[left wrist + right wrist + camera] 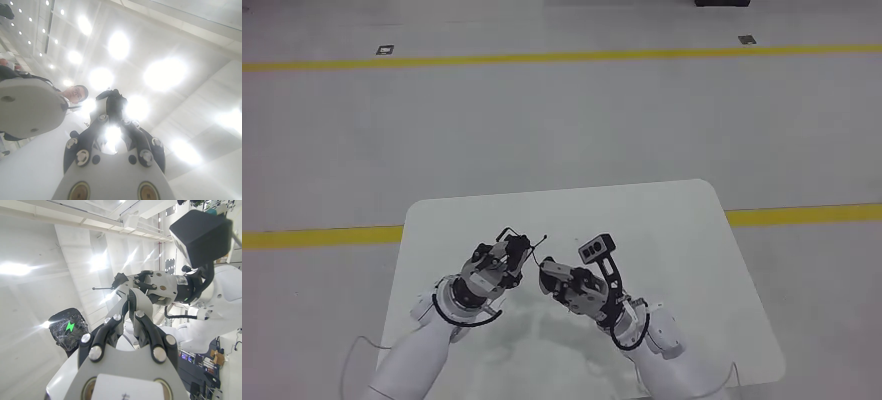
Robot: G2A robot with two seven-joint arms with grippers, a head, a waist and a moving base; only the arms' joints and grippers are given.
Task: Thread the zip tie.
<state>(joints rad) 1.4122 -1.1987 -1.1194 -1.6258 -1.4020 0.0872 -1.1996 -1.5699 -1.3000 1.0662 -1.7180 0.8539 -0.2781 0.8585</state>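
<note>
Left gripper [513, 253] clamped on zip tie [102, 288], thin tail jutting free. Right gripper [545, 268] just beside it, fingers pressed together. Both above table [682, 215].

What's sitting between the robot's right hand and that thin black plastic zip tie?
Nothing. The top view shows no gap between the right hand and the thin black plastic zip tie pinched in the left hand.

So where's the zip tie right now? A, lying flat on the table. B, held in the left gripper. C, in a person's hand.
B: the left gripper is shut on the zip tie, whose thin end sticks out free.
</note>
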